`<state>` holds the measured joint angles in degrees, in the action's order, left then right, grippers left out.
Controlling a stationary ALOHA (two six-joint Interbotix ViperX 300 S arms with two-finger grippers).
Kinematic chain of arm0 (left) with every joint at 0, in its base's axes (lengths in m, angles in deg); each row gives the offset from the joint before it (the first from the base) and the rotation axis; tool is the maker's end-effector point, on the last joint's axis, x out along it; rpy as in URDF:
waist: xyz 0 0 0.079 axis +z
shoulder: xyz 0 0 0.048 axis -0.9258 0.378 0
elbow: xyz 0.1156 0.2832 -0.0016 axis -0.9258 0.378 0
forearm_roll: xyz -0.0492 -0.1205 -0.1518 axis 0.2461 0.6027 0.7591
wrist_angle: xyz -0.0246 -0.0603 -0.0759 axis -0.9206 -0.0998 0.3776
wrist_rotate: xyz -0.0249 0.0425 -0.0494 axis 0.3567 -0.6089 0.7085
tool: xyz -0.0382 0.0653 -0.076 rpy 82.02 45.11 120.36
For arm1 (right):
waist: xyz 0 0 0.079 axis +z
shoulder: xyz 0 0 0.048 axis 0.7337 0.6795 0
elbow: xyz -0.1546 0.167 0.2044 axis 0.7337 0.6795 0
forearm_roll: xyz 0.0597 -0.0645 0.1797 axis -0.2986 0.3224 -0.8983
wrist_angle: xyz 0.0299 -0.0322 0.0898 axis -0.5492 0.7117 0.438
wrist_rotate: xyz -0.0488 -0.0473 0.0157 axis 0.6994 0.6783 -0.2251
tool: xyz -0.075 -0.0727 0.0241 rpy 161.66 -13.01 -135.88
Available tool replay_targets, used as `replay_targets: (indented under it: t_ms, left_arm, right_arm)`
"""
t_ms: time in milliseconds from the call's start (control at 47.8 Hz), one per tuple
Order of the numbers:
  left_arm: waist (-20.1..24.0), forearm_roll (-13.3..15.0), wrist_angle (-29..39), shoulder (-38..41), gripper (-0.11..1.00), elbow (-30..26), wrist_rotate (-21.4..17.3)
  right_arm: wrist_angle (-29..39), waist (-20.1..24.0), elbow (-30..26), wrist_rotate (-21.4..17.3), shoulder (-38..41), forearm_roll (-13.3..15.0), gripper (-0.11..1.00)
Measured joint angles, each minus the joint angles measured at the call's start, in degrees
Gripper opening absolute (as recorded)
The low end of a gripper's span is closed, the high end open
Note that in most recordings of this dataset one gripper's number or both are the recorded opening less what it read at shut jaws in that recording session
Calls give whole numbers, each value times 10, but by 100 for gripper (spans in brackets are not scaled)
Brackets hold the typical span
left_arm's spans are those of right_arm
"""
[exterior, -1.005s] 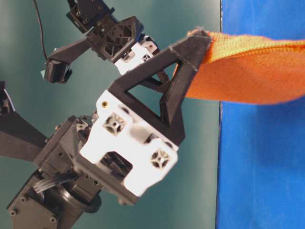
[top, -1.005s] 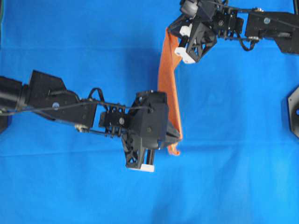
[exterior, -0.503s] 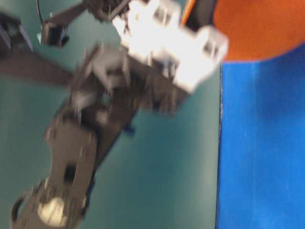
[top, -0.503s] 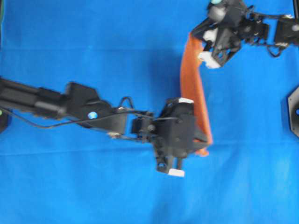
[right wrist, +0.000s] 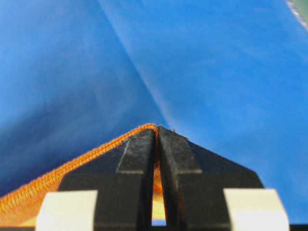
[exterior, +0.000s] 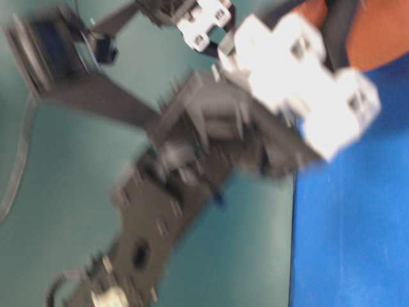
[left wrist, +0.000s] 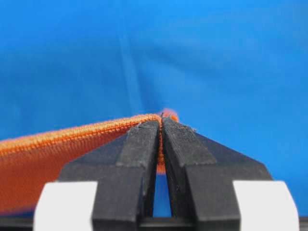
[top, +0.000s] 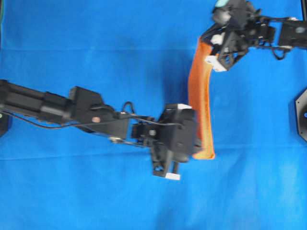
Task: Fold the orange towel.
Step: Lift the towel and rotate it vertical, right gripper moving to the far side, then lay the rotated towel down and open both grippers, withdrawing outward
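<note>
The orange towel [top: 200,96] hangs stretched between both grippers, above the blue cloth [top: 96,48]. The left gripper [left wrist: 161,126] and the right gripper [right wrist: 157,134] each have jaws clenched on a hemmed corner. It looks soft and limp, so corners seem the best hold.

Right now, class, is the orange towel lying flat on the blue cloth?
No: the orange towel hangs stretched between the two arms, pinched at each end.

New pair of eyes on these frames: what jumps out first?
The orange towel, a bright narrow band hanging over the blue table cloth right of centre in the overhead view. The left gripper is shut on its lower corner and the right gripper is shut on its upper corner, near the top right; each wrist view shows the hem pinched between black fingers. The table-level view is mostly motion blur.
</note>
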<state>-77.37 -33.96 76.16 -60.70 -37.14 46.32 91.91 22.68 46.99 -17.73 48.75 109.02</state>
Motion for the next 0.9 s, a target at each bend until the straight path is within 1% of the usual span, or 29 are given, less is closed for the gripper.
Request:
replay_targets:
  t_ms: [230,377,565,900]
  left_arm:
    - [-4,3,-50,-48,1,113,53]
    - [-14,4,-69,-68,1,157,69]
    - [-18,4,-78,-76,1,179,73]
    - [-18,4,-83,-76,1,179,72]
  right_arm:
    - [-36,13,-62,1,92,0,2]
    - [-40,25,-91,4,127,0,2]
    - [-46,30,-103,6,142,0,2]
    - [-79,30,-103,9,146,2,3]
